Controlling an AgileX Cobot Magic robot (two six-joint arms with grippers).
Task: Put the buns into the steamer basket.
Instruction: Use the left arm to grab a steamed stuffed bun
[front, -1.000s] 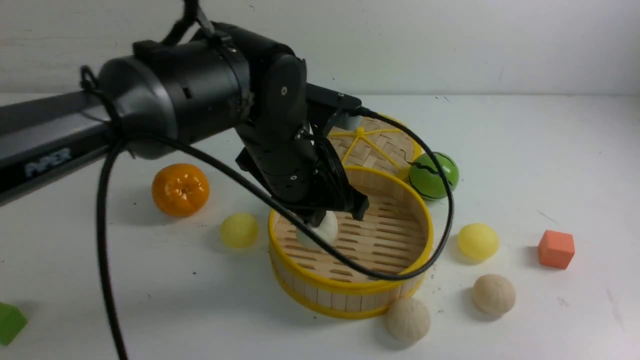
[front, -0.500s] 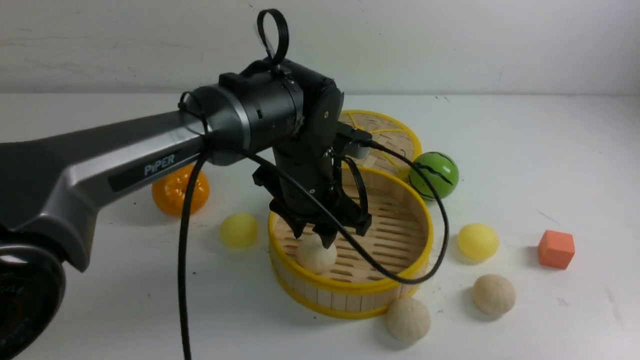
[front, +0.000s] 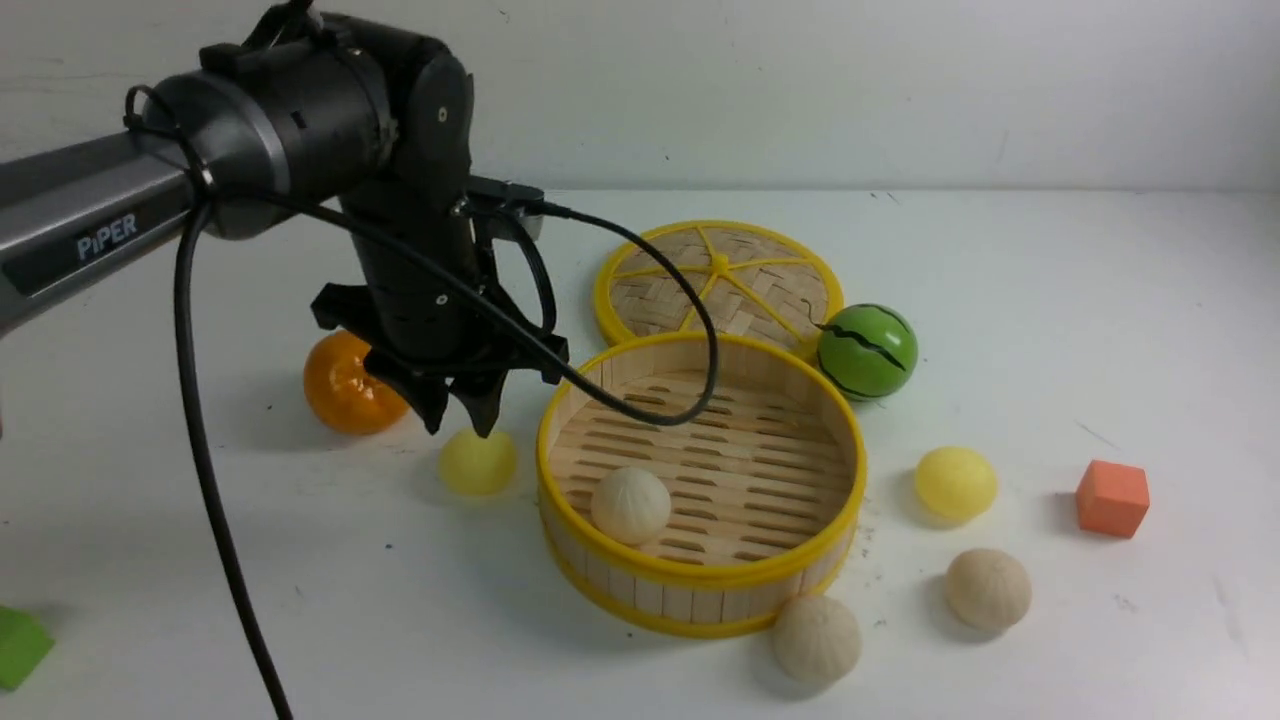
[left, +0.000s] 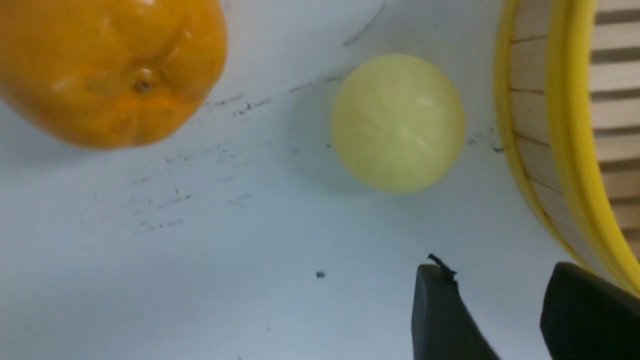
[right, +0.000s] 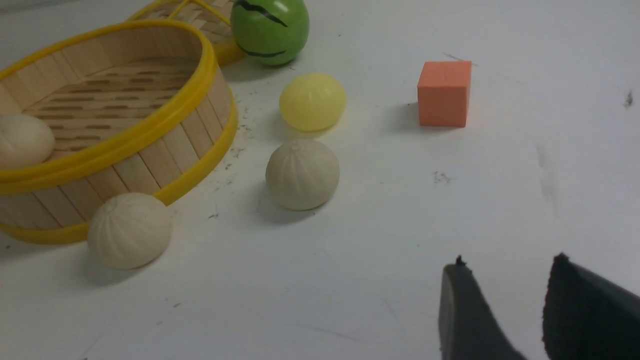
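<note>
- Basket (front: 700, 600) holds one white bun (front: 630, 505), at 8 o'clock on its floor.
- Left gripper (front: 458, 430), jaws slightly parted and empty, hangs outside the basket at its 9 o'clock; a yellow bun (front: 478, 462) lies just under its tips, untouched.
- Only the right wrist view shows the right gripper (right: 509, 262), parted and empty over the table (right: 350, 275), well apart from the basket.

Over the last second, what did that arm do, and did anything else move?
The left gripper released the cream bun into the steamer basket, lifted out and swung to the robot's left. It now hangs open above a yellow bun. The orange, lid and watermelon ball stayed put.
</note>
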